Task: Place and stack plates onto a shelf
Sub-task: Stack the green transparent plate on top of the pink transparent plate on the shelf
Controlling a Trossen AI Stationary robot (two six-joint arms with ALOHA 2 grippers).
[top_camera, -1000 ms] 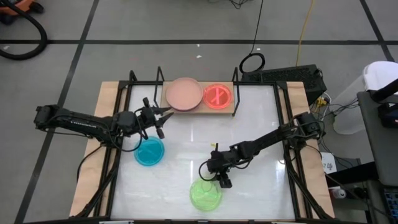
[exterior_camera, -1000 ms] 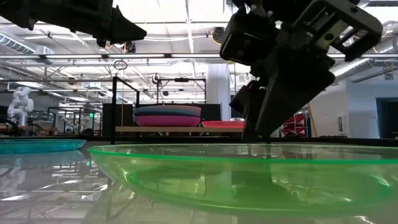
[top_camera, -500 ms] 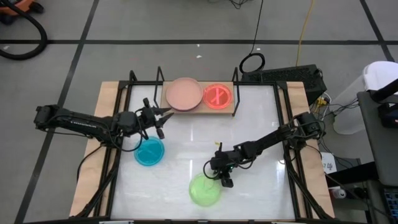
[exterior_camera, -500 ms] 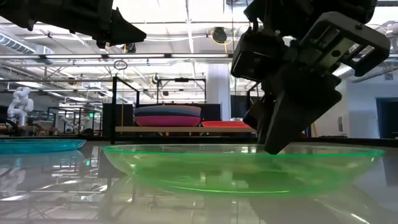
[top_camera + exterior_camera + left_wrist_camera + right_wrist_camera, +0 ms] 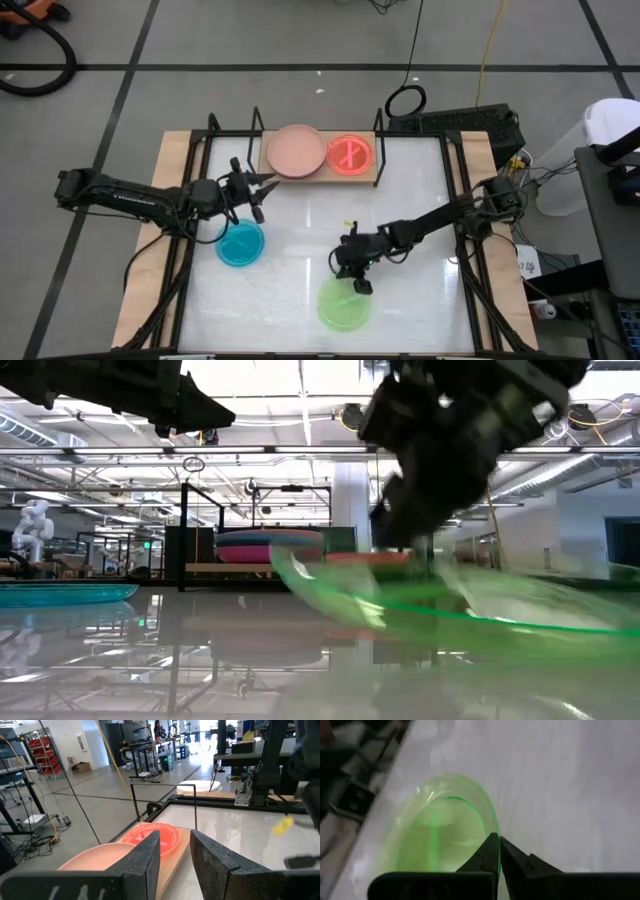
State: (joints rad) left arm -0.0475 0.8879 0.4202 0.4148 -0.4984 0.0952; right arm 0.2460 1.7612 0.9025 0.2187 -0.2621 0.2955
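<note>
1. The right tool (image 5: 360, 287) is pinching the rim of the lime green plate (image 5: 343, 305) with its fingers shut, tilting it off the surface (image 5: 420, 200).
2. The left tool (image 5: 262, 198), partly open and empty, is hovering near the shelf.
3. Beyond both tools, the shelf (image 5: 345, 178) is carrying the salmon-pink plate (image 5: 296, 150) and the orange plate (image 5: 349, 154).

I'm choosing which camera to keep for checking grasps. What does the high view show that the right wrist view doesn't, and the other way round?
Only the high view shows the shelf with its salmon-pink plate and orange plate, the teal plate, and the left claw waiting near the shelf. Only the right wrist view shows the right claw shut on the plate's rim up close. Both show the lime green plate.
</note>
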